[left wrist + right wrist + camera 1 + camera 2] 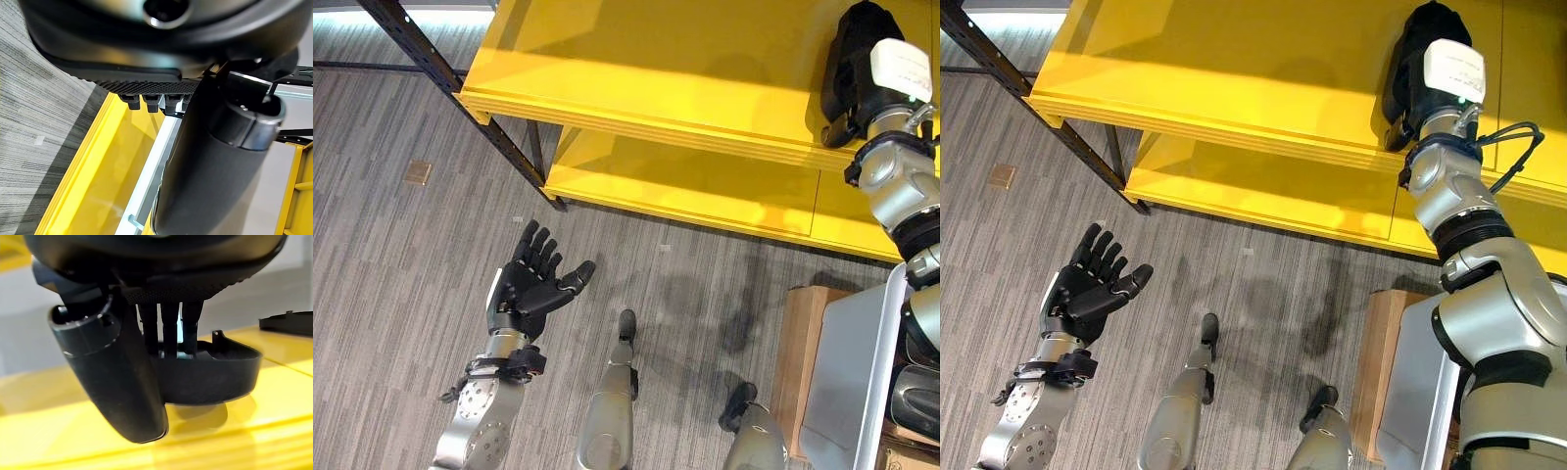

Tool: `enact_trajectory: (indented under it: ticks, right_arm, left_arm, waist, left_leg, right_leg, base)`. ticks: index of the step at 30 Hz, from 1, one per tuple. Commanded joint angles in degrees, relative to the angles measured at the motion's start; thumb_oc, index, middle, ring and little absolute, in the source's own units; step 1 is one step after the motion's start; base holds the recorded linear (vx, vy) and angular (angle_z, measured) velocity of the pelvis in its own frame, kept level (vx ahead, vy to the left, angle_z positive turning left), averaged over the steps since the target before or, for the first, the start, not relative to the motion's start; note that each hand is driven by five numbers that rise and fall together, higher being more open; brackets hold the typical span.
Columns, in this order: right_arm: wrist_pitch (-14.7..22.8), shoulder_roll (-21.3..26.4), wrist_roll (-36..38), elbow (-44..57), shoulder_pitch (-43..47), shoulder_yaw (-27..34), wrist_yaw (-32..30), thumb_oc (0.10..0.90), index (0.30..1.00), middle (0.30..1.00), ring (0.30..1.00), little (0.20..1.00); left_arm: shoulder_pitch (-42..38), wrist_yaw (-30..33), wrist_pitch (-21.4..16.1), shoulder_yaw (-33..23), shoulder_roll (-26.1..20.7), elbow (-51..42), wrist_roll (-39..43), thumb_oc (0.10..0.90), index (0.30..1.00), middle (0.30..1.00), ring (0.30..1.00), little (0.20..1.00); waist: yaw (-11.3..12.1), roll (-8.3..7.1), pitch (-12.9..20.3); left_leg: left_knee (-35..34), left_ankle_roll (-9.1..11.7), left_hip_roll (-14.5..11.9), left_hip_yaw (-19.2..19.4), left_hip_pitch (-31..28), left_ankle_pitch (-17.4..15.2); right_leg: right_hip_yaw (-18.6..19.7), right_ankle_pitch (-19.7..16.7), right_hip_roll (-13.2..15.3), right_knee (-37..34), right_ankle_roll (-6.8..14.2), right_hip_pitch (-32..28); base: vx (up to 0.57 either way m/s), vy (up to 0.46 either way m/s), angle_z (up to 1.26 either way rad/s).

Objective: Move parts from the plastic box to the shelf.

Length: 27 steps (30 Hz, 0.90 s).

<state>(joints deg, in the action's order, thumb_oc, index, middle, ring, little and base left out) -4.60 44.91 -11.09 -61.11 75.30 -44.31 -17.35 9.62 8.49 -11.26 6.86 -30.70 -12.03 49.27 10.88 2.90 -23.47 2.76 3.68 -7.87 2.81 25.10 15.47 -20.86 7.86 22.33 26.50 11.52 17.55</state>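
Observation:
My right hand [1417, 61] is up over the top board of the yellow shelf [656, 69], near its right end. In the right wrist view its fingers [168, 328] and thumb [117, 377] are curled on a black curved plastic part [215, 377], which hangs just above the yellow board. Another black part [288, 323] lies farther along the same board. My left hand [533, 279] is held over the floor at the lower left, its fingers straight and holding nothing. The grey plastic box [847, 372] sits at the lower right.
A lower yellow shelf board [705, 186] lies under the top one. A black slanted shelf post [460, 98] runs down to the grey striped floor [401, 255] at the left. A brown cardboard box [800, 333] stands against the plastic box.

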Motion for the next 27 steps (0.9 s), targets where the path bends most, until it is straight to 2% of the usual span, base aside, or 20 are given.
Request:
enact_trajectory:
  ticks: [1, 10, 17, 27]
  right_arm:
    - [2.3, 1.7, -1.3, 1.3, 12.1, -2.9, -2.5, 0.900, 1.000, 1.000, 1.000, 1.000]
    - [2.9, 3.5, -2.6, 4.8, 13.1, -6.2, -0.5, 0.900, 1.000, 1.000, 1.000, 1.000]
    - [3.1, 7.1, -3.7, 9.0, 14.4, -8.2, -0.1, 0.900, 1.000, 1.000, 1.000, 1.000]
    - [3.3, 11.2, -5.2, 8.6, 17.0, -11.3, 0.6, 0.900, 1.000, 1.000, 1.000, 1.000]
  left_arm:
    - [-3.1, -0.8, -6.2, -2.6, -2.2, -5.5, 0.7, 0.900, 1.000, 1.000, 1.000, 1.000]
    - [-2.9, -1.3, -5.9, -2.9, -2.4, -5.5, 1.1, 0.900, 1.000, 1.000, 1.000, 1.000]
    - [-2.9, -1.8, -5.8, -3.1, -3.1, -5.5, 1.6, 0.900, 1.000, 1.000, 1.000, 1.000]
    - [-1.9, -2.5, -5.5, -4.5, -4.0, -5.2, 1.7, 0.900, 1.000, 1.000, 1.000, 1.000]
  waist:
    - [0.3, -4.34, 0.9]
    - [-0.3, -4.95, 1.0]
    - [-1.1, -5.72, 1.8]
    - [-1.6, -6.42, 2.8]
  left_leg:
    - [9.3, 3.2, -2.1, -1.4, -4.1, -14.2]
    - [9.4, 3.4, -2.4, -1.1, -4.7, -14.4]
    - [9.2, 3.6, -2.7, -0.8, -5.6, -14.7]
    - [8.1, 3.8, -3.3, -0.3, -7.0, -14.3]
  right_leg:
    - [0.8, -8.6, -3.4, -9.7, -2.2, -0.8]
    - [1.1, -8.8, -3.6, -10.0, -2.1, -0.9]
    - [1.5, -9.0, -3.8, -10.6, -2.0, -1.6]
    - [1.4, -9.3, -4.3, -11.7, -1.9, -2.6]
  base:
    - [0.00, 0.000, 0.00]
    - [0.00, 0.000, 0.00]
    - [0.00, 0.000, 0.00]
    - [0.00, -0.006, -0.03]
